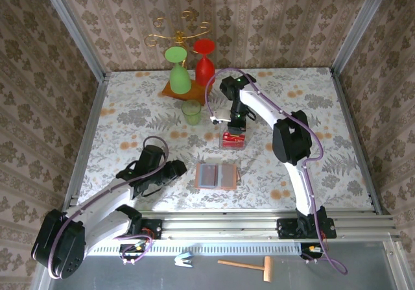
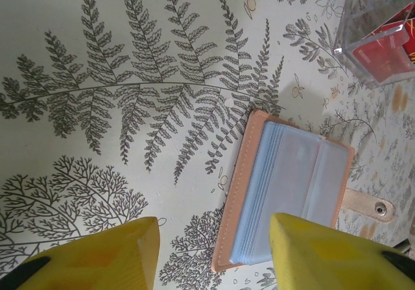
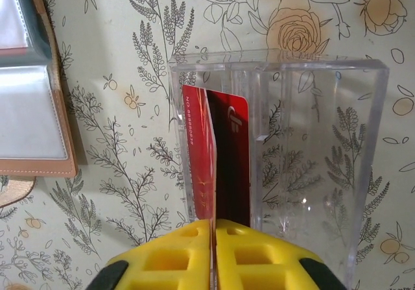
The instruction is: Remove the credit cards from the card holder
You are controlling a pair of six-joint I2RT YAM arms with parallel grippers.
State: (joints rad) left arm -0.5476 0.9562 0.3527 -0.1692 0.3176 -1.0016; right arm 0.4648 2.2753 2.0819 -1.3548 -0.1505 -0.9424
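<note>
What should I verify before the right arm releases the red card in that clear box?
1. Right gripper shut on the red card: ok.
2. Card standing inside the clear box, in an end compartment: ok.
3. Card's lower edge seated on the box floor: cannot tell.
4. Card holder lying open and flat on the table: ok.
5. Holder pockets emptied: cannot tell.
6. Left gripper open, holding nothing, above the holder's edge: ok.
</note>
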